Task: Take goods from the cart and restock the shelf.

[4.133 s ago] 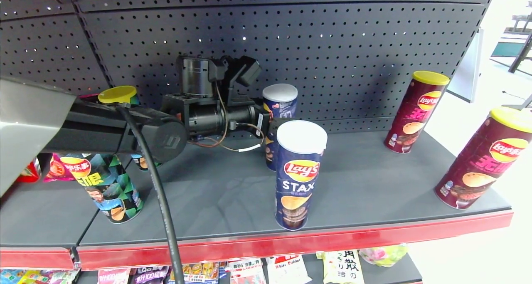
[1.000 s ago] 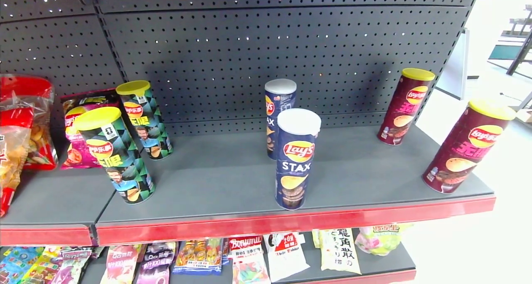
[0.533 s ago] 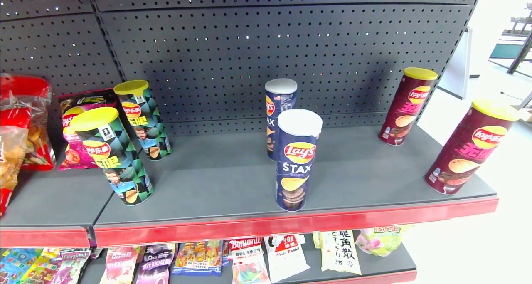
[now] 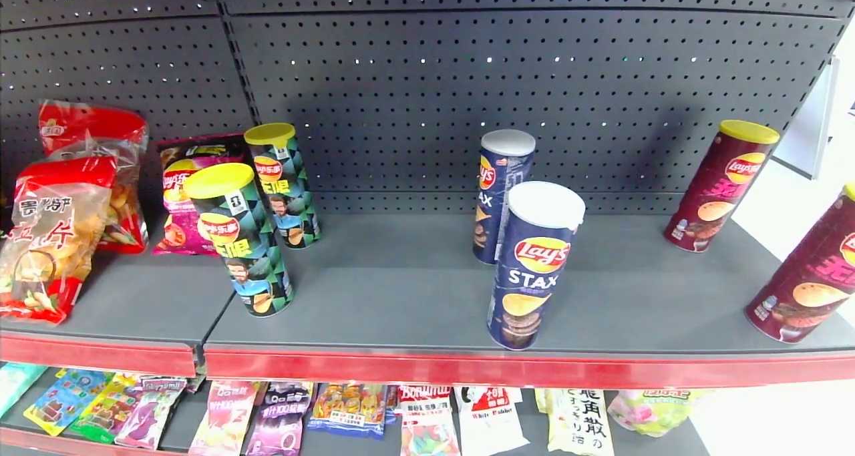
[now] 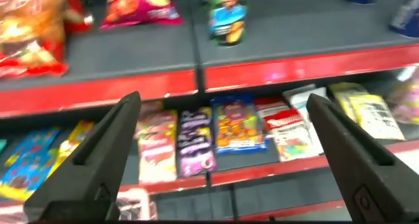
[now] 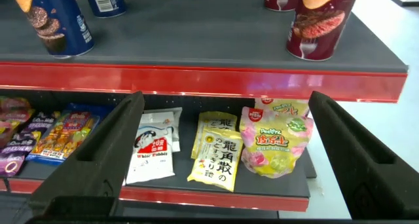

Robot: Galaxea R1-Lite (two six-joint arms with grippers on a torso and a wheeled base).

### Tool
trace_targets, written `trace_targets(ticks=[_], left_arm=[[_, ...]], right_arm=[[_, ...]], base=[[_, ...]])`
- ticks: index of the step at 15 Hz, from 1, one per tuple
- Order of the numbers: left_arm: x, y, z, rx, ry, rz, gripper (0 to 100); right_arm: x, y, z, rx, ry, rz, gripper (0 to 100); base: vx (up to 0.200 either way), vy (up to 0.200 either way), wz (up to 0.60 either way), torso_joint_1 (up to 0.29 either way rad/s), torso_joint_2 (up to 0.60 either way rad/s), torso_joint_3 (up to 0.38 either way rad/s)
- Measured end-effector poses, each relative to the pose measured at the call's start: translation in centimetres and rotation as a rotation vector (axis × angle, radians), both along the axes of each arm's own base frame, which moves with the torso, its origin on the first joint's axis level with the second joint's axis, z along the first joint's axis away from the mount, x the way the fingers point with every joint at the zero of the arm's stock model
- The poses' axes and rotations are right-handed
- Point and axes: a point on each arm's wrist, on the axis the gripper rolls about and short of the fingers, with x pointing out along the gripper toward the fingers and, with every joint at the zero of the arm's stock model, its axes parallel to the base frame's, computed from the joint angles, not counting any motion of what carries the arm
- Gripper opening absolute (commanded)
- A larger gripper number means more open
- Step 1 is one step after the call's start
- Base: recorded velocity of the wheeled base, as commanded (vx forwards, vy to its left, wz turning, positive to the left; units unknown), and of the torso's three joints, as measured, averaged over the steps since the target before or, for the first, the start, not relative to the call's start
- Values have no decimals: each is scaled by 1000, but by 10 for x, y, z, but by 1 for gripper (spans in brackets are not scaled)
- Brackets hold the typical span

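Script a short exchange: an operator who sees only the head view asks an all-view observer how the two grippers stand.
Operator: Left side first: open or shut?
Observer: The left gripper is open and empty, before the colourful foil snack packets under the red metal shelf edge.
Operator: And the right side?
Observer: The right gripper is open and empty too, facing the pastel pink-and-green plastic bag below that same edge.

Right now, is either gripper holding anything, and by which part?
Nothing is held. The left gripper and the right gripper are both open, with nothing between their fingers.
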Motion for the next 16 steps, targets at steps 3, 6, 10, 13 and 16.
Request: trace_targets(ticks=[3,6,10,13,16], left_arm=[[3,-1,-11,-18,19,76,100],[13,-4,-31,-26,9,124,100],[14,-2,-45,-34,-36,157,100],[18,-3,-45,-23,11,346,100],[20,-11,-44,-21,57,543,100]], right_arm=[[0,0,0,0,1,0,100],[0,0,0,1,1,1,100],[0,0,0,1,1,1,100],[0,0,0,1,1,0,100],[0,0,0,1,1,0,100]], base=[[0,0,0,0,0,0],[0,0,0,0,0,0],[0,0,0,0,0,0],[0,0,0,0,0,0],[0,0,0,0,0,0]])
